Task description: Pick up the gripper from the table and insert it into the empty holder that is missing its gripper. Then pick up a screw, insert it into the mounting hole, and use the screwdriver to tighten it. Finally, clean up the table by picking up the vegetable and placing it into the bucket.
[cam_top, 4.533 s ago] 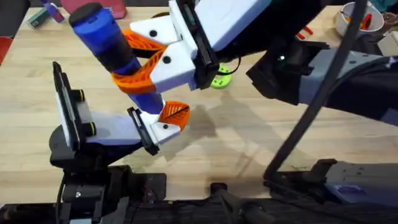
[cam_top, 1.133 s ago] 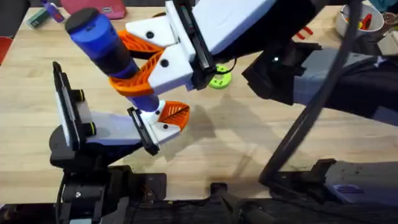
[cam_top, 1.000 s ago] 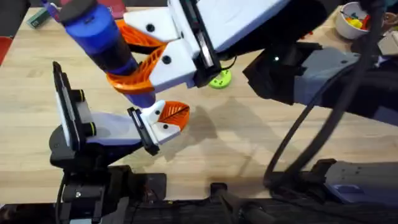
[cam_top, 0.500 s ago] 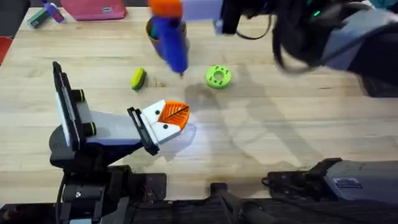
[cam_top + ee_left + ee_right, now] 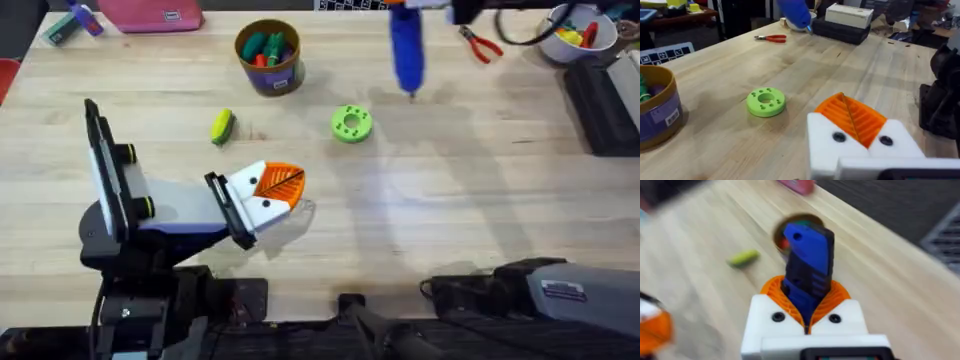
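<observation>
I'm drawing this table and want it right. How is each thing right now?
Blue pen-shaped screwdriver: clamped in the right gripper, tip pointing down.
Round tan bucket with blue band: upright, coloured items inside.
Small yellow toy vegetable: lying on the wooden table, outside the bucket.
Green plastic disc: lying flat.
Red-handled pliers: lying on the table.

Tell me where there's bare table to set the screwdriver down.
Widest free patch: the bare wood right of the green disc, running toward the near edge and short of the red pliers. Crowded: the far left, where the bucket, the vegetable and the left gripper sit close together.
</observation>
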`<state>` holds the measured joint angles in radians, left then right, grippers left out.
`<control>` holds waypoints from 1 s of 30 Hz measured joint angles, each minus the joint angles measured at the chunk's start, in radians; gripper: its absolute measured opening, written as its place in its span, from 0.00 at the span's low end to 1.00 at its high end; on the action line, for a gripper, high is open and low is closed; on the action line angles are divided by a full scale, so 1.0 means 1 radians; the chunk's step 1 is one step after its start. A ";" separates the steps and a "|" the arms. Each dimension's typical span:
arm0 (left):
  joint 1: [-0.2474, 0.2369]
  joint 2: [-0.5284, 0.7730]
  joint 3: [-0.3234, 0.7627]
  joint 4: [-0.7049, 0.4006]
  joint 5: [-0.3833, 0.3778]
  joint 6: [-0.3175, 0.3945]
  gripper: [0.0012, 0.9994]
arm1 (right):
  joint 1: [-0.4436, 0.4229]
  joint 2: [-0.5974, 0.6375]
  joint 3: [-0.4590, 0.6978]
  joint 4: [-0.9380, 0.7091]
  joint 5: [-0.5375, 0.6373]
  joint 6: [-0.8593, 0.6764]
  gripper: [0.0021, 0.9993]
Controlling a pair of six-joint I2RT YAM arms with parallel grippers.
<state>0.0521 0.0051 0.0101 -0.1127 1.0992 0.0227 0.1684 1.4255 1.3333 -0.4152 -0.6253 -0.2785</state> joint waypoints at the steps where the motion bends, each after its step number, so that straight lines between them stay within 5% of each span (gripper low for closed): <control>1: 0.000 0.000 0.000 0.000 0.000 0.000 0.01 | -0.001 -0.011 0.016 -0.050 0.031 -0.089 0.02; 7: 0.000 0.000 0.000 0.000 0.000 0.000 0.01 | -0.001 -0.018 0.041 -0.331 0.151 -0.572 0.02; 11: 0.000 0.000 0.000 0.000 0.000 0.000 0.01 | 0.000 0.040 0.041 -0.437 0.255 -0.748 0.02; 23: 0.000 0.000 0.000 0.000 0.000 0.000 0.01 | -0.001 0.339 0.041 -0.434 0.586 -0.922 0.02; 30: 0.000 0.000 0.000 0.000 0.000 0.000 0.01 | -0.002 0.450 0.041 -0.420 0.653 -0.945 0.02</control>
<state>0.0521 0.0055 0.0101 -0.1127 1.0991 0.0223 0.1669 1.8752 1.3739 -0.8356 0.0275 -1.2232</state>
